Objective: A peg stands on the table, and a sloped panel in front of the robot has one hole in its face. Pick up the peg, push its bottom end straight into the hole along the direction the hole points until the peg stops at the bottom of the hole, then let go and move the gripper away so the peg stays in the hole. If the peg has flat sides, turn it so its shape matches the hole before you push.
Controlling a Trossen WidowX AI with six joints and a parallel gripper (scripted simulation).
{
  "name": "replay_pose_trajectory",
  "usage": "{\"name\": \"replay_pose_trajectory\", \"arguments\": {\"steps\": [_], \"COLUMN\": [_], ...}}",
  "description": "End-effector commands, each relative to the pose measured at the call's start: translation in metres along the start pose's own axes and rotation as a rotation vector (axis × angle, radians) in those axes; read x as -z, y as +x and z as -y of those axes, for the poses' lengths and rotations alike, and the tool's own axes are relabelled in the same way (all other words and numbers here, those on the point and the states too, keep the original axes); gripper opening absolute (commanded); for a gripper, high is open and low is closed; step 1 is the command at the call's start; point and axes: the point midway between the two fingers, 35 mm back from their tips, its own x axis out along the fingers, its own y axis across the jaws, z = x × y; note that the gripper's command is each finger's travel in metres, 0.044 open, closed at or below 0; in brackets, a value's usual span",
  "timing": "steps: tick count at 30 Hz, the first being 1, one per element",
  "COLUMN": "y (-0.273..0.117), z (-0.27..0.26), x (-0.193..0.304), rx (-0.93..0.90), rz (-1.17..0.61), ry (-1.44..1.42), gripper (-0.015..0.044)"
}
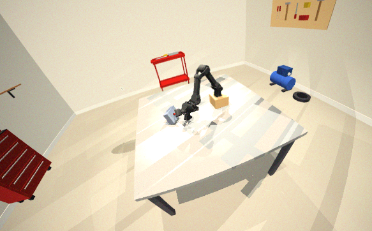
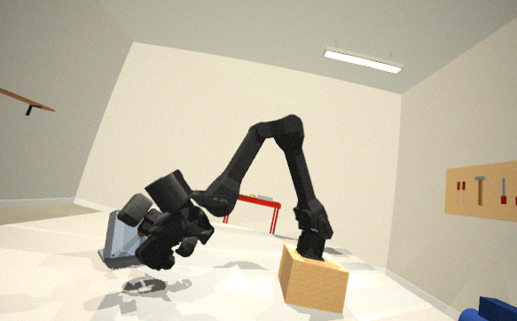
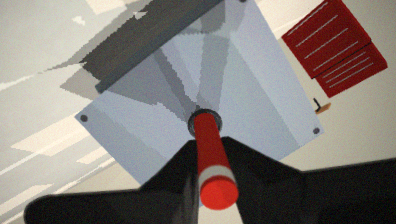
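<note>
At the sloped panel [image 3: 150, 95], far left on the surface [image 1: 236, 140]: end effector [image 3: 212, 172] clamped on red peg [image 3: 210, 150], tip inside hole [image 3: 204, 117], depth hidden. Beyond, red cabinet [image 3: 335, 45] cut off.

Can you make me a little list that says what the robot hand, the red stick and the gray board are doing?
gripper: shut on the red peg, holding it by its sides
red peg: round, its far end sits in the hole
hole: round, dark ring, near the middle of the panel
sloped panel: pale gray-blue, small screw dots at its corners
arm base: mounted on a wooden block
step left: let go and back away
</note>
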Motion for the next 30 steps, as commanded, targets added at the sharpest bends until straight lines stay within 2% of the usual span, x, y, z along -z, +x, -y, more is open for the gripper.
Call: {"name": "replay_pose_trajectory", "arguments": {"steps": [1, 27, 30], "y": [0.0030, 0.0097, 0.0097], "z": [0.0013, 0.0004, 0.0004], "x": [0.0002, 0.0003, 0.0003], "rx": [0.004, 0.000, 0.000], "rz": [0.002, -0.001, -0.001], "ry": [0.001, 0.001, 0.001], "gripper": [0.0000, 0.0000, 0.0079]}}
